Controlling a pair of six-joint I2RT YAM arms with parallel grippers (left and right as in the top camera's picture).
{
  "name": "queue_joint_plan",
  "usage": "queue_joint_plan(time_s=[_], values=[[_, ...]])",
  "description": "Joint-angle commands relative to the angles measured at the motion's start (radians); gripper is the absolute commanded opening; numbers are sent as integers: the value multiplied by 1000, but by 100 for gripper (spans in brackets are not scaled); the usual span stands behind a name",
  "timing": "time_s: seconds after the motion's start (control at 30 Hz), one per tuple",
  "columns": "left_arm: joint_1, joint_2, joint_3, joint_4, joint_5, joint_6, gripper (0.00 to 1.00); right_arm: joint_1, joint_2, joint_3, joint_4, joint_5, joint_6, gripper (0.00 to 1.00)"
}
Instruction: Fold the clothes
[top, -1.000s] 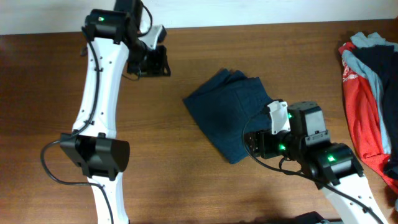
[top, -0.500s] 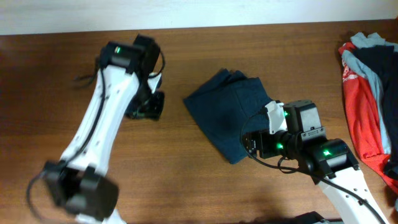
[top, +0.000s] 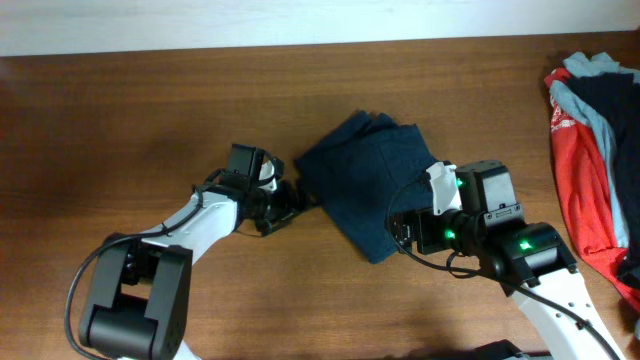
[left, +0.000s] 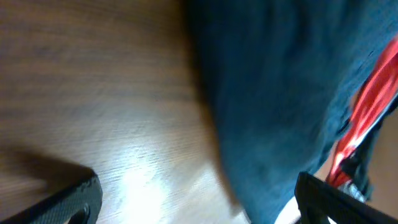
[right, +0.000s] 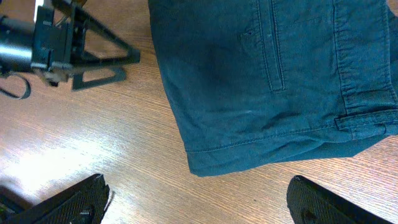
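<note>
The clothes (top: 368, 180) lie on the table (top: 120, 130) between left hand (top: 296, 199) and right hand (top: 402, 232); a garment pile (top: 590, 150) lies farther right.

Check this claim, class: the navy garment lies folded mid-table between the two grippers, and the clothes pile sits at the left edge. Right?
No: the overhead view shows the clothes pile at the right edge. The rest holds: the navy garment lies folded mid-table between the left gripper and the right gripper.
</note>
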Motion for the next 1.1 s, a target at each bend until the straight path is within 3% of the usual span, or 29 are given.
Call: queue_joint_plan(time_s=[0.0,0.27,0.4,0.5,0.57,0.6,0.67,0.8,0.97,1.07], values=[[-37,60,-9,94,49,-173,99,-5,4,7,3,2,5,96],[-165,226,-9,343,23,-504,99,-5,4,7,3,2,5,96],[-200,284,-9,444,24,-560,96,-5,4,7,3,2,5,97],[-215,287,-9,469,13,-537,76,-5,4,7,3,2,5,97],[-219,287,-9,493,6,-472,56,-5,4,7,3,2,5,97],[-218,287,-9,502,3,-427,41,-5,4,7,3,2,5,97],[-216,287,-9,502,-9,-373,32,-5,4,7,3,2,5,97],[-188,286,-9,502,11,-294,1,-5,4,7,0,2,5,97],[-72,286,-9,498,125,-295,1,-5,4,7,-18,2,5,97],[98,286,-9,414,192,-295,1,-5,4,7,-29,2,5,97]])
